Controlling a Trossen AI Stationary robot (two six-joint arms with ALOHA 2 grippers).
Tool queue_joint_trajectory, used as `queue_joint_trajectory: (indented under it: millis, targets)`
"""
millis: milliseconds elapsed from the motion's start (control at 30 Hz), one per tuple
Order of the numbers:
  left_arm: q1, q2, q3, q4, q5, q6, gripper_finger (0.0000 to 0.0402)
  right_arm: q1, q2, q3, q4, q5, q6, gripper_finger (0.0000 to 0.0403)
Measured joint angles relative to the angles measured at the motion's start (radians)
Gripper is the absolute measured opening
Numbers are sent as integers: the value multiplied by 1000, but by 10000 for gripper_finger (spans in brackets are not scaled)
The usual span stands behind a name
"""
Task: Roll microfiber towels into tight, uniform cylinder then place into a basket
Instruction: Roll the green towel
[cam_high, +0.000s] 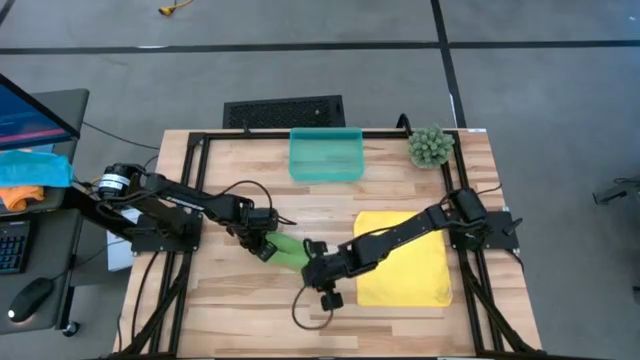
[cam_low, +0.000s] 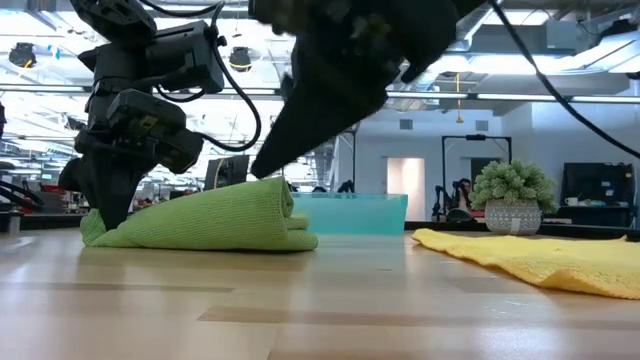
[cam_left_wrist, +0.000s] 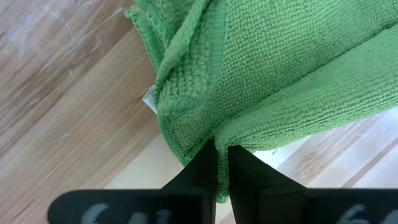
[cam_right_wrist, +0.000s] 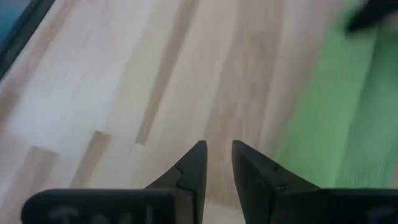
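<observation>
so: green towel pinched at one end, free at the other

you had the green towel lying mid-table as a loose, nubby fold, its long axis running between both grippers. your left gripper was clamped on its edge; your right gripper hung beside the other end, fingers narrowly apart, holding nothing. the basket sat well beyond.

No legible text, labels, or numbers; background too blurred.

Left gripper clamped shut low at table centre, right gripper slightly parted beside it
</observation>
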Motion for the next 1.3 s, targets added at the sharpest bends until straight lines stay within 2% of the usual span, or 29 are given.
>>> queue_joint_trajectory:
  millis: [167,267,400,500,933,1133,1300]
  targets:
    - [0,0,1,-2,1,3,13,21,19,-2,79,19,-190,98]
    - [0,0,1,-2,1,3,13,21,20,-2,82,35,-214,98]
    - [0,0,1,-2,1,3,13,13,20,-1,85,143,-221,98]
    - [0,0,1,-2,2,3,13,-7,27,-1,80,153,-218,98]
    - [-1,0,1,-9,6,10,13,-99,48,0,16,154,26,98]
    - [-1,0,1,-9,9,11,13,-125,48,0,-67,152,163,98]
    - [-1,0,1,-9,8,11,18,-140,48,0,-86,148,199,98]
